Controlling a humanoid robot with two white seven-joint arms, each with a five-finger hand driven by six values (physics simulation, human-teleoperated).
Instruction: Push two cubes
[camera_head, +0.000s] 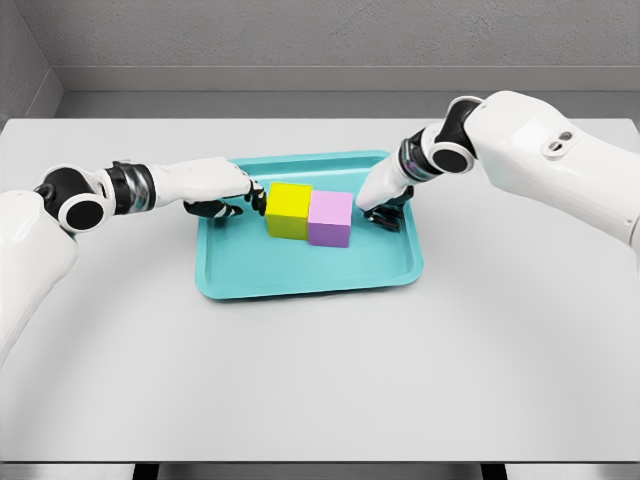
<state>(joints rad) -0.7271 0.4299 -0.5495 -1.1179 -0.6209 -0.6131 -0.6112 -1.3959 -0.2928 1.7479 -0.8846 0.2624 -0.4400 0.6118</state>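
A yellow cube (289, 209) and a pink cube (331, 219) sit side by side, touching, in the middle of a teal tray (300, 275). My left hand (232, 196) reaches in from the left, its dark fingertips (256, 195) against the yellow cube's left face. From the right my right hand (383, 203) comes down beside the pink cube, fingertips (381, 217) at its right face. Both hands have relaxed fingers and hold nothing.
The tray lies on a white table (320, 380) whose far edge meets a grey wall. My two white forearms cross over the tray's left and right rims.
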